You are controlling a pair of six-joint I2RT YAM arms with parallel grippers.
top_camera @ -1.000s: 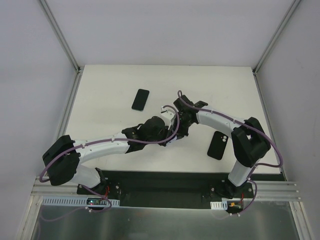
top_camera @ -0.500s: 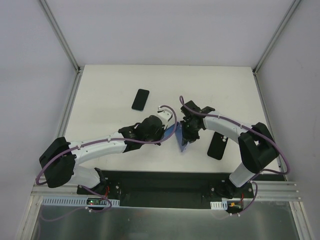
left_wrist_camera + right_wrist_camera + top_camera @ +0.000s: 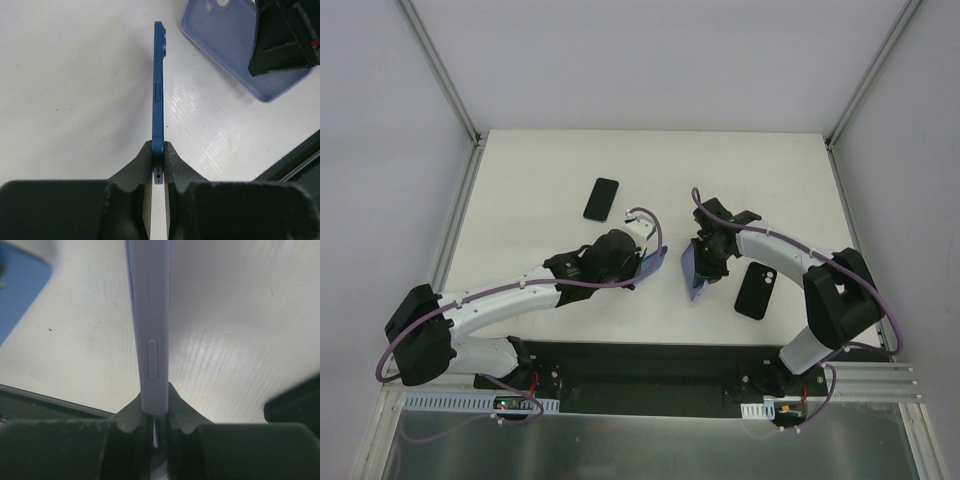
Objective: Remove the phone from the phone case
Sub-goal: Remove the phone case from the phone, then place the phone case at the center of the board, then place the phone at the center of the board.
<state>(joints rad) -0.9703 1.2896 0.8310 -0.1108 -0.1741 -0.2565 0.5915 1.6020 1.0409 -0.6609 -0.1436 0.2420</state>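
Edge-on in the left wrist view, the blue phone (image 3: 158, 90) is bare, and my left gripper (image 3: 158, 151) is shut on its lower end. From above, the phone (image 3: 655, 262) hangs over the table's middle in the left gripper (image 3: 644, 264). The pale lavender phone case (image 3: 150, 315) is empty, with my right gripper (image 3: 155, 405) shut on its edge. In the top view the case (image 3: 692, 274) sits just right of the phone, a small gap between them, held by the right gripper (image 3: 705, 260). The case (image 3: 230, 45) also shows in the left wrist view.
A black phone (image 3: 601, 199) lies on the white table (image 3: 540, 180) behind the left arm. A black phone case with a camera cutout (image 3: 756, 290) lies right of the right gripper. A black mounting strip (image 3: 650, 360) runs along the near edge.
The two grippers were pressed together a second ago. They have pulled apart, left going left with the blue phone, right going right with the case.
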